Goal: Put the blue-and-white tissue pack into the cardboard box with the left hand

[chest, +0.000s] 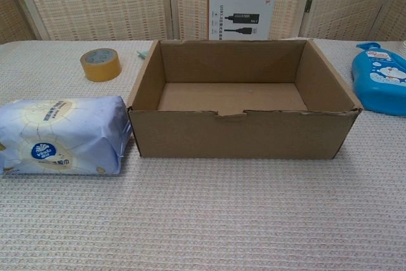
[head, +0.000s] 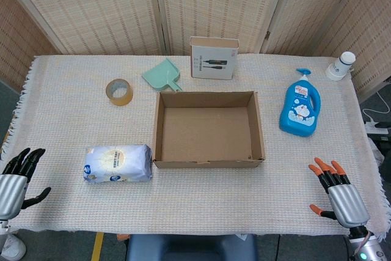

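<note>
The blue-and-white tissue pack (head: 117,163) (chest: 62,135) lies flat on the cloth, just left of the cardboard box (head: 209,163) (chest: 241,134), almost touching its left wall. The box is open on top with nothing inside. My left hand (head: 17,178) hovers at the table's near-left corner, fingers spread, well left of the pack and holding nothing. At the near-right corner my right hand (head: 337,191) also hovers with fingers apart and holds nothing. Neither hand shows in the chest view.
Behind the box stand a white product carton (head: 214,58) (chest: 242,9) and a green dustpan (head: 162,76). A roll of brown tape (head: 119,91) (chest: 101,64) lies at the back left. A blue detergent bottle (head: 300,105) (chest: 381,82) lies right of the box, a white jar (head: 341,65) beyond.
</note>
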